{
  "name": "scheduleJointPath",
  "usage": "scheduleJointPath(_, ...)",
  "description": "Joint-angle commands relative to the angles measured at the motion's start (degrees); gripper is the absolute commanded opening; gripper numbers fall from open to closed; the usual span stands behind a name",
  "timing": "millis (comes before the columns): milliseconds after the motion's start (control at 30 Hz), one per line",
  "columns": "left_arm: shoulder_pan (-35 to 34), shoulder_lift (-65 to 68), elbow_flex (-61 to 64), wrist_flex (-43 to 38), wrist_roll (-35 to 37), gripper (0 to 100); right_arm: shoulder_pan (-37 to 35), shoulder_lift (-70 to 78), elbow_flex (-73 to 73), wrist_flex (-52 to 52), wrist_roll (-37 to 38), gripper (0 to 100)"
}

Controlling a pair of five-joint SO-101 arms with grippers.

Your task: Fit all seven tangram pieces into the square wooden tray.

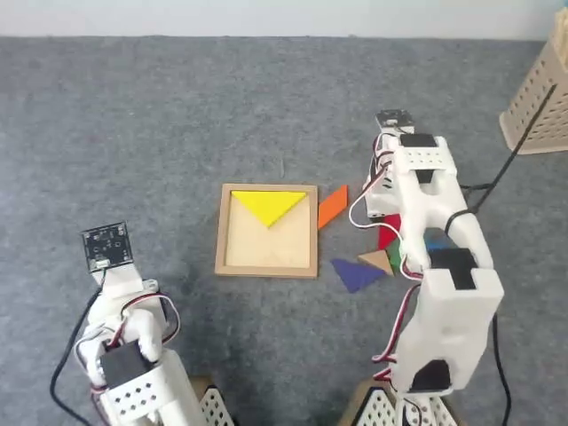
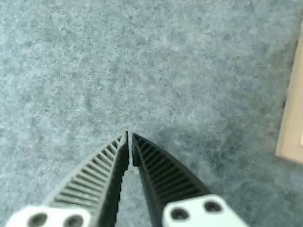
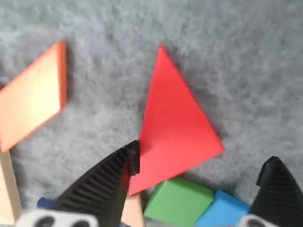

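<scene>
1. High view: the square wooden tray [image 1: 266,270] sits mid-table on grey carpet [image 1: 133,124]. It has just the yellow triangle [image 1: 268,206] in it, tucked against the far rim. The other six pieces are loose, all off the same side of the tray. The orange parallelogram [image 1: 333,206] is just beside the tray's far corner, with the purple triangle [image 1: 357,273] and tan triangle [image 1: 377,261] nearer the front. The red triangle [image 1: 387,234], green piece [image 1: 393,256] and blue piece [image 1: 435,240] are half hidden under the right arm [image 1: 426,204]. The left arm [image 1: 124,346] sits well apart on the tray's other side, so the right arm is clearly the closer one for the pile. A perforated basket [image 1: 541,98] stands at the far corner, out of the way.

2. Left wrist view: the left gripper [image 2: 129,136] is pinched almost closed with nothing in it, over carpet. A bit of the tray's edge [image 2: 291,118] peeks in.

3. Right wrist view: the right gripper [image 3: 203,163] is spread wide and empty, straddling the red triangle [image 3: 177,127]. One fingertip [image 3: 134,153] sits right at the triangle's long edge, which runs straight out away from the gripper. I can't tell if it's actually touching. The green and blue pieces crowd the triangle's near corner. My guess is the next bit is closing on the red one. The jaws would pinch from long edge to opposite corner, so it might twist. The tray lies past the orange parallelogram [image 3: 33,101].
</scene>
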Motion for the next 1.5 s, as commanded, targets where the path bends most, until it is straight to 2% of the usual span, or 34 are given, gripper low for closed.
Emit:
scheduleJointPath(0, 0.1, -0.2, -0.5, 0.2, 0.5, 1, 0.7, 0.7, -3.7, -1.7, 1.2, 38.8)
scheduleJointPath(167, 0.1, -0.2, -0.5, 0.2, 0.5, 1, 0.4, 5.1, -5.7, -1.6, 1.3, 37.7)
scheduleJointPath(567, 0.1, -0.2, -0.5, 0.2, 0.5, 1, 0.5, 7.6, -8.4, 0.3, 0.9, 23.3)
scheduleJointPath(867, 0.1, -0.2, -0.5, 0.2, 0.5, 1, 0.3, 0.7, -7.8, 2.3, -1.4, 23.1)
scheduleJointPath(1233, 0.1, -0.2, -0.5, 0.2, 0.5, 1, -4.4, -14.2, 5.2, -2.5, -1.3, 23.2)
scheduleJointPath(1467, 0.1, -0.2, -0.5, 0.2, 0.5, 1, 2.8, -14.9, 5.3, -4.4, -3.6, 29.2)
